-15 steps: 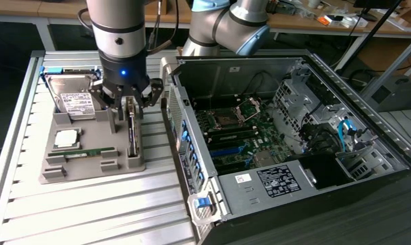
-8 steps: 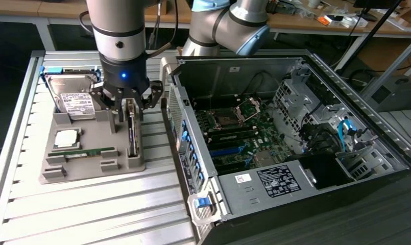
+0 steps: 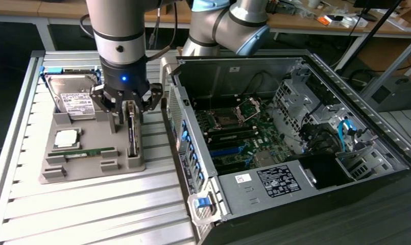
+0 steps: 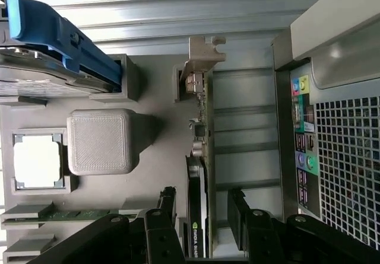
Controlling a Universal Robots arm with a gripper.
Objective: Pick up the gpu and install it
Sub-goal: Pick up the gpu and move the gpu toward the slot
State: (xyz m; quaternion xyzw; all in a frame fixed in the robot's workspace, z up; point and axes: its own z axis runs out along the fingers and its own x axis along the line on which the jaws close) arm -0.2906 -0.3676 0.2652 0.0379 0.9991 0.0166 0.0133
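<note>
Grey plastic tray (image 3: 89, 167), our black gripper's (image 3: 127, 111) jaws apart above it.
From the exterior view's left, we see the tray hold a silver white-labelled hard drive (image 3: 76, 102), a slim green RAM stick (image 3: 82, 151), then the dark gpu card (image 4: 199, 207) on edge, lengthwise along the tray, between the jaws.

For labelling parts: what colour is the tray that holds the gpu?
Grey; the tray shows best in the exterior view.

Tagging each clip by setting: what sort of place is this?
Probably a robotics lab or workshop set up for PC assembly: an opened computer case on a slatted metal table, a grey parts tray, and cluttered wooden workbenches behind.
</note>
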